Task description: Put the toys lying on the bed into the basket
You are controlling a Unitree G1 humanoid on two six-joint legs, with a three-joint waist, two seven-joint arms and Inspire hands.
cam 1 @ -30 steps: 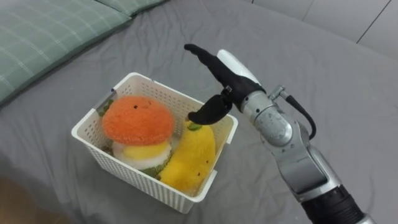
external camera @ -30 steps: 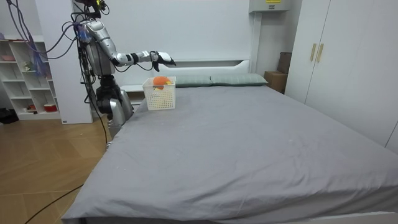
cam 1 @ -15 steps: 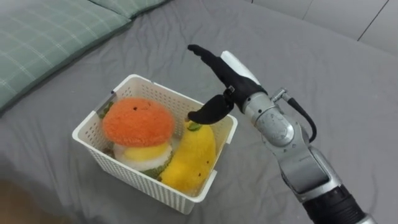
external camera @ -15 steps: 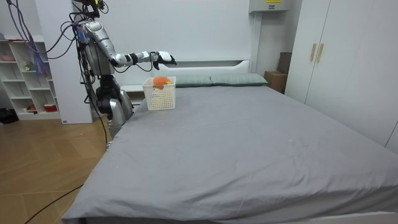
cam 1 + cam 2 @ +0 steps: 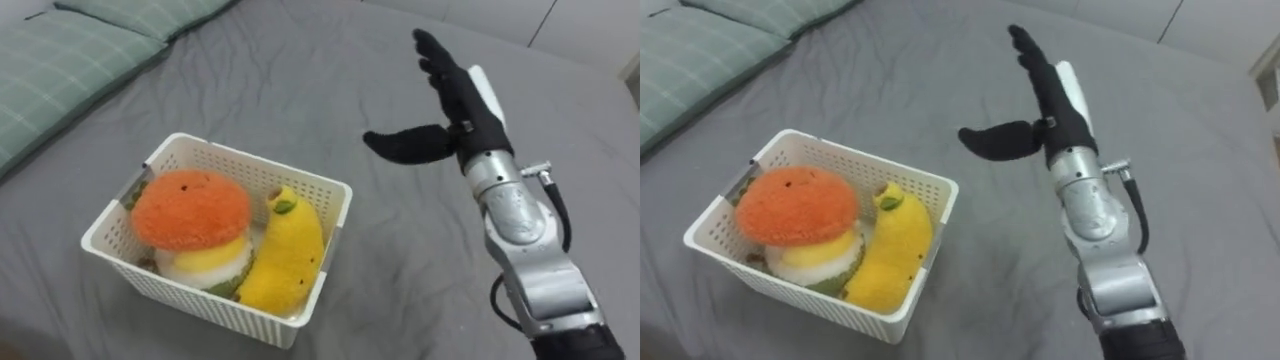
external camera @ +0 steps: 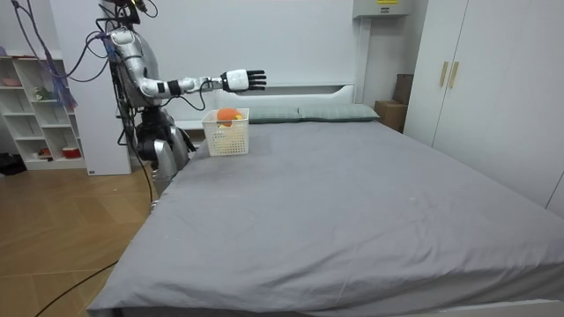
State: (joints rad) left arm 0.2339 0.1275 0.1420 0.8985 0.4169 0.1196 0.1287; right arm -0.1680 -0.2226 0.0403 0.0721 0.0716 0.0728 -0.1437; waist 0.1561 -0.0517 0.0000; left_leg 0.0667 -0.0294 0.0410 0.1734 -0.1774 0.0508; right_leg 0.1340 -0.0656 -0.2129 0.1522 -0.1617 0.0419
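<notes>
Banana toy (image 5: 285, 255) lies crosswise in basket (image 5: 260, 163) (stem away).

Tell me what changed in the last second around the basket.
The right hand drew back from over the basket's far corner, up and to the robot's right; it now hangs open above the grey bed, holding nothing. The orange plush toy and yellow banana toy lie in the basket as before, and the basket has stayed put.

A bedroom in a home is shown: a wide bed (image 6: 370, 194) is covered with a grey sheet (image 5: 300, 90), checked pillows (image 6: 328, 112) are laid along its head edge, and a white wardrobe (image 6: 480, 79), open shelves (image 6: 35, 110) and a wooden floor (image 6: 62, 233) are seen around it.
</notes>
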